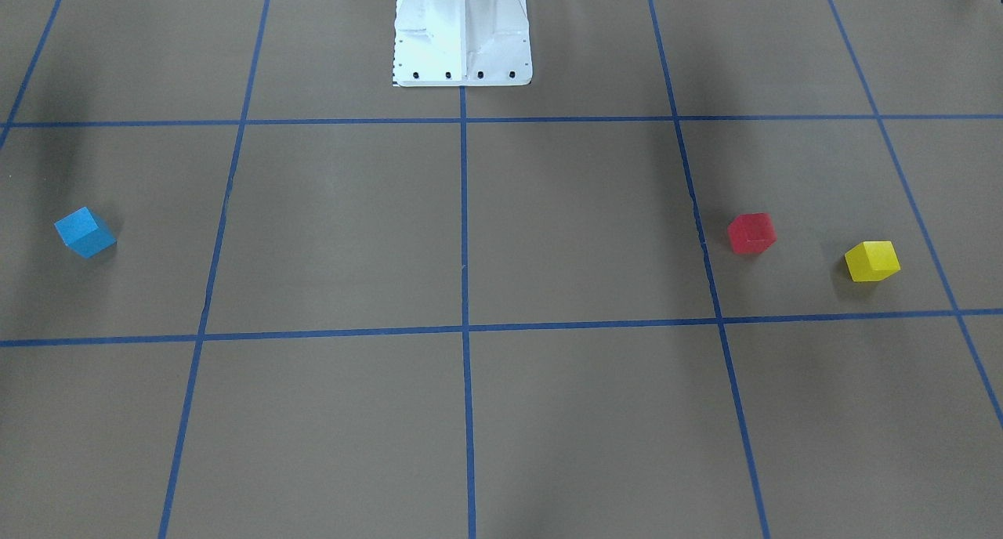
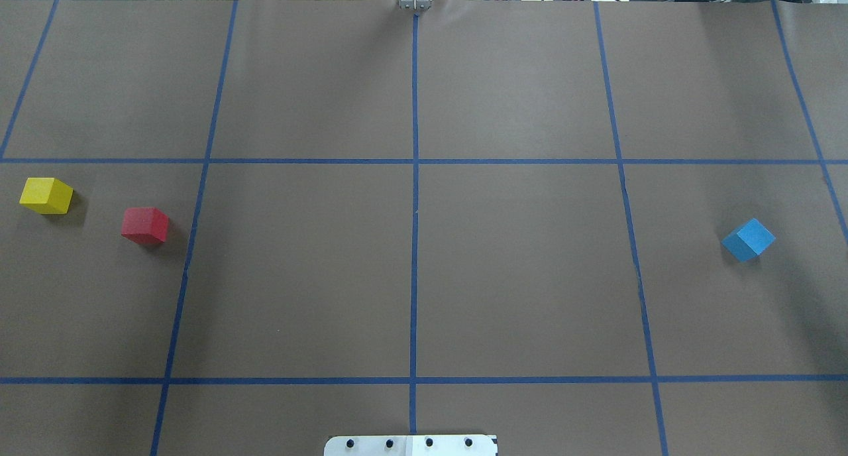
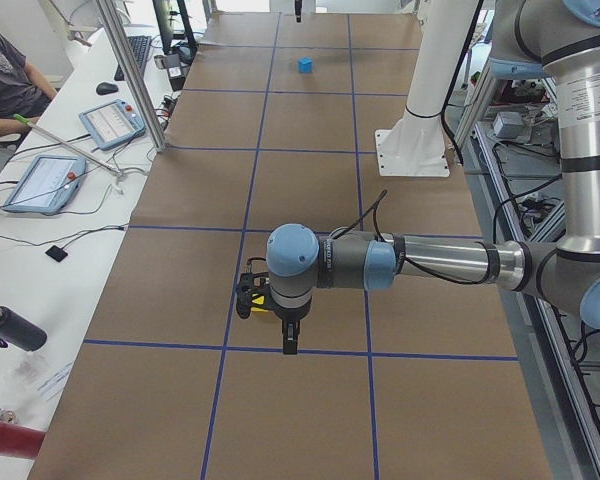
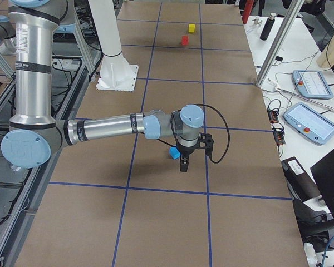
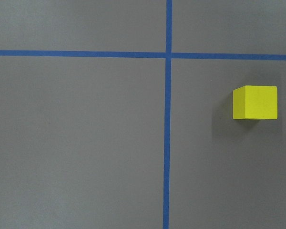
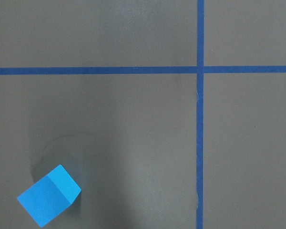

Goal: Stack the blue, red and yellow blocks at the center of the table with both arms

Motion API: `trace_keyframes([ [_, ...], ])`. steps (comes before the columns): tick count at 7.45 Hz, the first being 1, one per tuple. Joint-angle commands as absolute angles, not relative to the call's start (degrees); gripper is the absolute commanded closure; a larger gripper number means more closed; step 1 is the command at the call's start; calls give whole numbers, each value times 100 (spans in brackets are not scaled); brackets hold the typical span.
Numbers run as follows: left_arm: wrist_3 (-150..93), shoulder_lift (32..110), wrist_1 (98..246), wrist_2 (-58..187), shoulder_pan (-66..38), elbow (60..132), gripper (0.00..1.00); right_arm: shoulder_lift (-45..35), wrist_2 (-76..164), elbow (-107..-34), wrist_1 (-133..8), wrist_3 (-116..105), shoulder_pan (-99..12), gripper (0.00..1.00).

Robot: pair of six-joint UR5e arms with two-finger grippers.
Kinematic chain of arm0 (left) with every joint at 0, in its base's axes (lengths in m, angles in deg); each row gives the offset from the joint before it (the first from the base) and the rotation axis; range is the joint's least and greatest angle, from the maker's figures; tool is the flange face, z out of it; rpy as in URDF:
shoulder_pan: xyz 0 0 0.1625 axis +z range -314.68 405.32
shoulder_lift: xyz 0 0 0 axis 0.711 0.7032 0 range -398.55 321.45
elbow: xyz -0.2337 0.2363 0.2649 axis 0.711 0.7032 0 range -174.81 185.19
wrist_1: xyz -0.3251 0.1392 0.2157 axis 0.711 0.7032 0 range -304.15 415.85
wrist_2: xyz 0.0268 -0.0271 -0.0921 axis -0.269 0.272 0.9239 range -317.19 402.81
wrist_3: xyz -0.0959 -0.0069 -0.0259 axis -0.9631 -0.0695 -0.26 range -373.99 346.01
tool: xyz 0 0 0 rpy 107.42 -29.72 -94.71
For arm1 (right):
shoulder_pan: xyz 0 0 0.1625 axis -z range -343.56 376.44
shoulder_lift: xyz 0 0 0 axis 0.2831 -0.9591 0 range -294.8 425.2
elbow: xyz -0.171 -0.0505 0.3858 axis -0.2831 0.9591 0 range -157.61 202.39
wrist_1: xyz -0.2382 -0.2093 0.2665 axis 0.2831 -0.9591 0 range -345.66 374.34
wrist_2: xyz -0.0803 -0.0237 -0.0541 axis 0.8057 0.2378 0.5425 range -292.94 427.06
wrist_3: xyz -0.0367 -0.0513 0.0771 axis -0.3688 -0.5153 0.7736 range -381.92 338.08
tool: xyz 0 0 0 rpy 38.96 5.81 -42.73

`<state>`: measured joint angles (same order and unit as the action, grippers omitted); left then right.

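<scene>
Stacking had not begun, by my judgement. The left gripper (image 3: 290, 343) hovered near the small matte yellow cube (image 2: 46, 195), with the matching red cube (image 2: 144, 225) nearby. The right gripper (image 4: 183, 165) hovered near the sky-blue cube (image 2: 748, 240). I could not tell whether either claw was open. Next, each needed centring, descent and a grasp.

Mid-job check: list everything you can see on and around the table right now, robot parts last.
blue block: one, sky blue, right side in the overhead view.
red block: one, red, left side.
yellow block: one, bright yellow, left of the red block, not touching it.
table: one, brown, blue tape grid.
pedestal: one, white, at the robot's edge.
tablets: two, grey, on the side bench.
person: one, dark shirt, at that bench.
left arm: silver-grey; left pincer black, near the yellow block, state unclear.
right arm: silver-grey; right pincer black, near the blue block, state unclear.
</scene>
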<state>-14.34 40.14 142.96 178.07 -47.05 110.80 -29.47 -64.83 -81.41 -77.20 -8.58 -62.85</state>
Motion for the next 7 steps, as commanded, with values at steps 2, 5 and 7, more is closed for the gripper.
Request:
trace_keyframes([
  [2, -1434, 3994, 14304, 17807, -4705, 11066, 0, -2989, -6513, -8132, -7401, -865, -6231, 0],
  [5, -1451, 3994, 14295, 17807, -4705, 11058, 0, -3016, -6583, -8150, -7085, -874, -5968, 0],
  [7, -1460, 3994, 14295, 17807, -4705, 11066, 0, -3086, -6583, -8115, -6549, -855, -5616, 0],
])
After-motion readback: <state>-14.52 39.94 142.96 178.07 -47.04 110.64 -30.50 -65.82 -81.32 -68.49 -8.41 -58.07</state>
